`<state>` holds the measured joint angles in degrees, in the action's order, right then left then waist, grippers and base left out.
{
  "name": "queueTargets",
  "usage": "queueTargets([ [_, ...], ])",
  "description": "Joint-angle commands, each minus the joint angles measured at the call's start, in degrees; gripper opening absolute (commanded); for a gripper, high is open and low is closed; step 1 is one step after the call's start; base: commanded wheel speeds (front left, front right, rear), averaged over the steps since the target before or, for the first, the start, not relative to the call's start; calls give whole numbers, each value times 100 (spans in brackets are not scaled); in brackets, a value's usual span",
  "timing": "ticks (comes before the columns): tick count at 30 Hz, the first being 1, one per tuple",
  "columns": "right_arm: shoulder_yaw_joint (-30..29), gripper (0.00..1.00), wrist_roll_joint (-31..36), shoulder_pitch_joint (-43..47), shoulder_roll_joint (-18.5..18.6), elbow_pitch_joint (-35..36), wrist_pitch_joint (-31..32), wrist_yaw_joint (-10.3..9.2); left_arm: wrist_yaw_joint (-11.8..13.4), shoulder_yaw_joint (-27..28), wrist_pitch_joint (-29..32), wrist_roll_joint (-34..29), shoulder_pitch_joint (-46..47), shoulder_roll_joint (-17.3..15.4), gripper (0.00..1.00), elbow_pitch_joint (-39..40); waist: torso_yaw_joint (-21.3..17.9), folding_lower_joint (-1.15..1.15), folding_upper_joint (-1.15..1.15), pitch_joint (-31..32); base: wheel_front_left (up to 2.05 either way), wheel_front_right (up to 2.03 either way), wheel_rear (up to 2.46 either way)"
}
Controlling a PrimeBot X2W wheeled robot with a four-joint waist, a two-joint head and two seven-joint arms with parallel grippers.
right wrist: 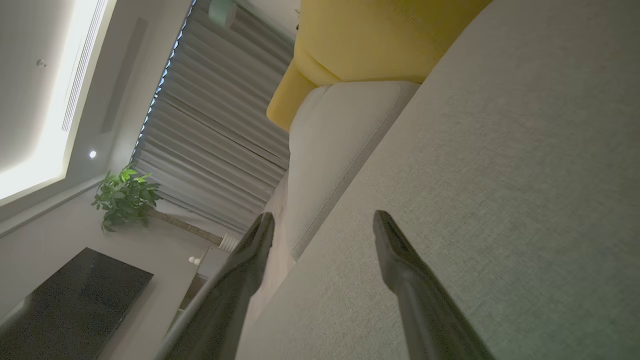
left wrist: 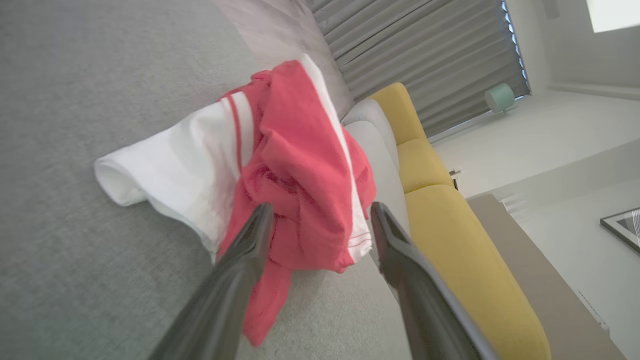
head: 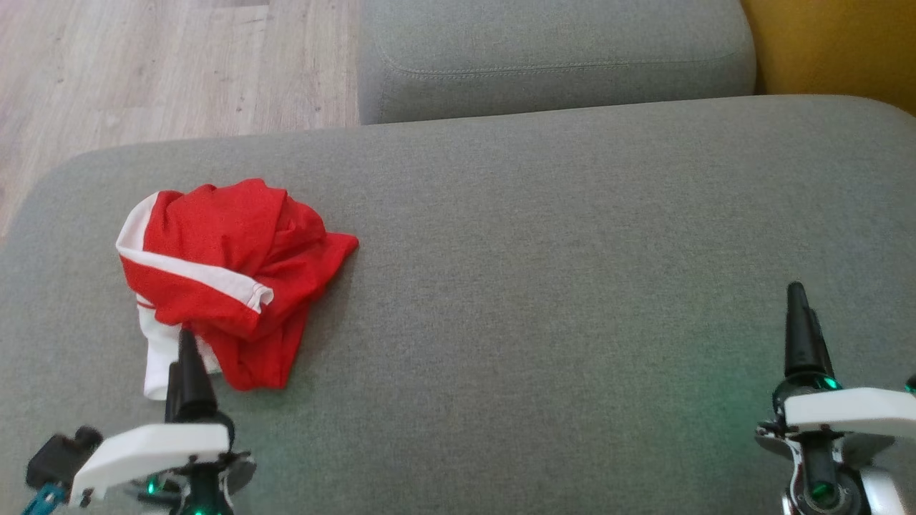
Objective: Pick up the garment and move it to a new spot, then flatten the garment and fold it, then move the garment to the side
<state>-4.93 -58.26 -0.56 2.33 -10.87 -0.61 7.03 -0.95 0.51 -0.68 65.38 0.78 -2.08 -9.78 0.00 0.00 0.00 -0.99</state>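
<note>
Garment (head: 229, 279): red with white panels and stripes, crumpled in a heap left of centre in the head view, lying on the grey seat cushion (head: 544, 286).
Left end effector (left wrist: 320, 212): jaws spread wide and empty, at the heap's near white edge; whether it touches the cloth is unclear.
Right end effector (head: 801, 300): jaws apart, holding nothing, at the lower right of the head view, well apart from the garment.
Step in hand: likely the first pick-up; nothing is gripped yet.
Doing it well: push into the raised red folds rather than the loose white hem, and close on several layers.
Risk: a thin pinch may slip or trail cloth.
</note>
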Motion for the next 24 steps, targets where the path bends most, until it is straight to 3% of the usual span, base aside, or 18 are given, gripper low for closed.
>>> queueTargets([
  [1, 42, 100, 65, -268, 29, 222, -49, 16, 4, 56, -50, -55, 288, -45, 100, 224, 0, 0, 0, 1, 0, 0, 0],
  [15, 475, 100, 1421, -222, 33, 518, -286, 21, 135, -437, -285, -1504, 372, -55, 100, 552, -23, 0, 0, 19, 0, 0, 0],
  [24, 617, 100, 2279, -222, 36, 588, -438, 24, 209, -875, -436, -2388, 453, -248, 100, 593, -80, 0, 0, 18, 0, 0, 0],
])
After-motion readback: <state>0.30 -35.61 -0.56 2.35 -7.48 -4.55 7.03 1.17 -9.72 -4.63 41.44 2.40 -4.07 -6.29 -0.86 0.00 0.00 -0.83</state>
